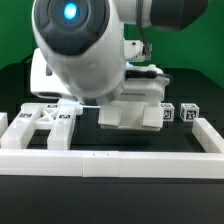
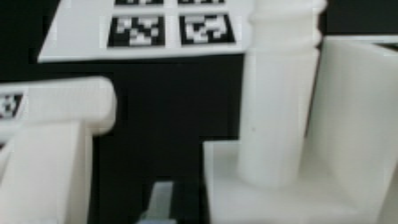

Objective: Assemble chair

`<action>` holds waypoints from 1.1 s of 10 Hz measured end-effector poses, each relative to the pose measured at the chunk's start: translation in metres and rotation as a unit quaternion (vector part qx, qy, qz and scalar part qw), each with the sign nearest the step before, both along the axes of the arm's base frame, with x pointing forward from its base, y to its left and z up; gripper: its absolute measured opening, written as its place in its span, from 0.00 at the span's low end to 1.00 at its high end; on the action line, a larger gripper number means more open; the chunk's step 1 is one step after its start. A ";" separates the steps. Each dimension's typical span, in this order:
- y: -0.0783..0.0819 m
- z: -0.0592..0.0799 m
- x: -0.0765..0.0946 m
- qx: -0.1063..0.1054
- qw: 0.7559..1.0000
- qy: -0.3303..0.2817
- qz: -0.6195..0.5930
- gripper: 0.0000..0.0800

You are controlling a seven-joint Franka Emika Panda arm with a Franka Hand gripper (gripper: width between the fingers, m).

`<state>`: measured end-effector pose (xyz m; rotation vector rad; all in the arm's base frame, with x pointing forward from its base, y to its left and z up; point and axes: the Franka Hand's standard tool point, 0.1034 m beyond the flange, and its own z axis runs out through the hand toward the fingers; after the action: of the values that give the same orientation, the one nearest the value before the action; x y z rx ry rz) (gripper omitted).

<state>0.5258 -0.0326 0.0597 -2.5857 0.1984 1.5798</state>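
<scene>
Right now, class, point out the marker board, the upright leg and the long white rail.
marker board (image 2: pixel 143 32): wrist view, a printed tag.
leg (image 2: pixel 285 100): wrist view, mid shaft.
rail (image 1: pixel 120 162): exterior view, front face.

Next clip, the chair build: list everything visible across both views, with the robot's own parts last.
X-braced frame: one, white, flat on the table at the exterior view's left.
seat: one, white, centre, under the arm.
post: one, white, upright on a flat white piece.
rounded part: one, white, lying apart from the post.
tagged parts: two tags show, black-and-white, at the exterior view's right of the seat; shapes unclear.
border rail: white, along the front and both sides.
marker board: one, white with black tags, beyond the post.
table: one, black.
arm: one, white, blue light on top.
gripper: one, jaws shut, nothing visibly held.
</scene>
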 end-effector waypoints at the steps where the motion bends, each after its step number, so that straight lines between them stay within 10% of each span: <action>1: 0.000 -0.001 0.001 -0.001 1.000 -0.002 0.002 0.04; 3: 0.000 0.001 -0.003 -0.007 1.000 -0.009 0.000 0.04; 6: -0.003 -0.005 -0.004 -0.015 1.000 -0.008 -0.006 0.31; 8: -0.004 -0.008 -0.002 -0.017 1.000 -0.013 -0.007 0.70; 11: -0.021 -0.011 0.003 -0.007 1.000 -0.025 -0.009 0.81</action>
<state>0.5287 -0.0532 0.0489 -2.6229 0.2280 1.5128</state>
